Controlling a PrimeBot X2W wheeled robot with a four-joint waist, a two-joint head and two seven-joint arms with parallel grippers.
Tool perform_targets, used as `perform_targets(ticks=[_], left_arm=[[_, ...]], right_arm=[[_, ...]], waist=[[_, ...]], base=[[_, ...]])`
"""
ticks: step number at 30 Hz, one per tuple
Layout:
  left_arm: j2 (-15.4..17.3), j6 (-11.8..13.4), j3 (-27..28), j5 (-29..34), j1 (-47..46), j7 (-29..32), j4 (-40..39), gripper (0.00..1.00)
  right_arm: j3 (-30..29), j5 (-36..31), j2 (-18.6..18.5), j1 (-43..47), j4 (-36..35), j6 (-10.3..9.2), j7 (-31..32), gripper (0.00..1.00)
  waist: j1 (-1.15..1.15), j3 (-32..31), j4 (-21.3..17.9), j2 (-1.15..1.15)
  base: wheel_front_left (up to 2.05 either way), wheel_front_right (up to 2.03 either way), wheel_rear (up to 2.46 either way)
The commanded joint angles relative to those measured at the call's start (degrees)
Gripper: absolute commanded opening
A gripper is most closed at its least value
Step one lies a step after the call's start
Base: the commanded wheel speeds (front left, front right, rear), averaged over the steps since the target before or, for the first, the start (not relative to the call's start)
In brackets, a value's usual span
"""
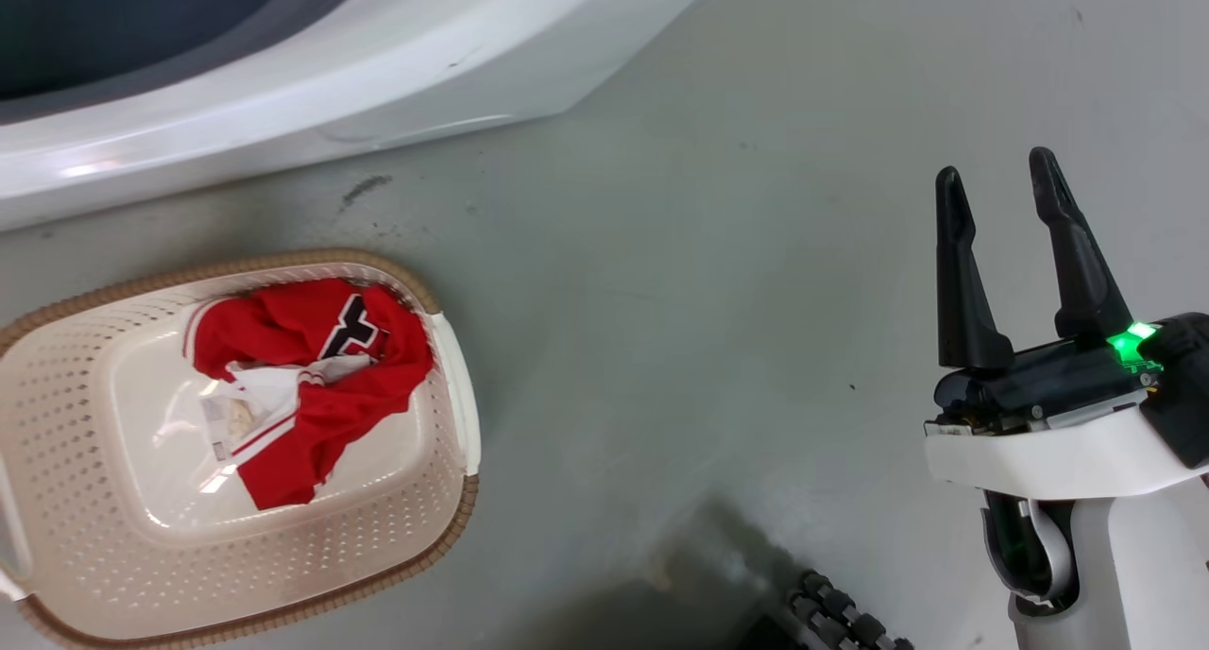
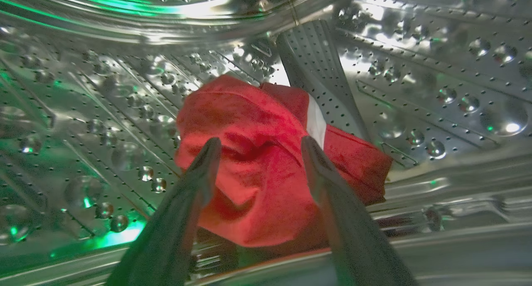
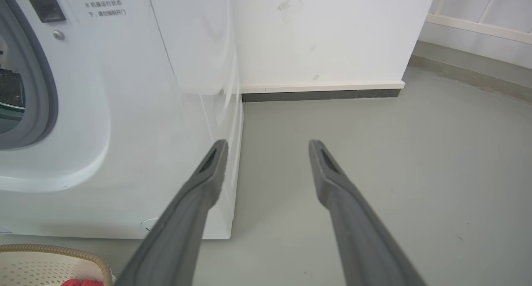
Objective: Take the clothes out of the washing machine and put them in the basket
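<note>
Deep inside the washing machine (image 2: 415, 49), my left gripper (image 2: 261, 141) hung spread before the red garment (image 2: 249, 111), a soft, light, floppy heap that I judged best pinched at its bunched near fold, left of the white band (image 2: 316, 122).

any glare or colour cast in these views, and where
Left wrist view: green cast and bright glints on the drum around the red garment. Head view: glare patches on the basket floor. Right wrist view: soft, even light.
</note>
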Motion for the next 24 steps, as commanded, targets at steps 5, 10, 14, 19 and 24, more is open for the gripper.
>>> perform_targets(ticks=[5,10,14,19,24], left_arm=[[1.57,-0.27,-1.71,0.57,-3.37,4.55,0.7,1.0],[2.04,-0.27,-2.97,0.33,-3.86,6.07,0.31,1.0],[2.09,0.35,-3.15,0.03,-2.45,6.39,0.16,1.0],[2.29,0.85,-3.38,-0.57,-1.36,6.85,-0.83,1.0],[2.85,1.3,-4.04,-0.37,-0.46,6.83,-2.53,1.0]], right_arm=[[0.13,0.95,0.15,-1.22,-0.65,-0.06,-0.14,1.0],[-0.09,1.6,0.15,-1.9,-0.92,-0.06,-0.14,1.0],[-0.42,1.89,0.15,-2.02,-1.02,-0.06,-0.13,1.0],[-0.77,2.02,0.15,-2.21,-1.13,-0.06,-0.14,1.0],[-1.04,1.96,0.15,-2.28,-1.21,-0.06,-0.13,1.0]], waist=[[-0.01,2.72,-1.52,0.0],[-0.01,4.01,-1.75,0.0],[-0.01,4.58,-1.78,0.0],[-0.01,5.07,-1.65,0.0],[-0.01,5.36,-1.6,0.0]], base=[[0.0,0.0,0.0],[0.0,0.0,0.0],[0.0,0.0,0.0],[0.0,0.0,0.0],[0.0,0.0,0.0]])
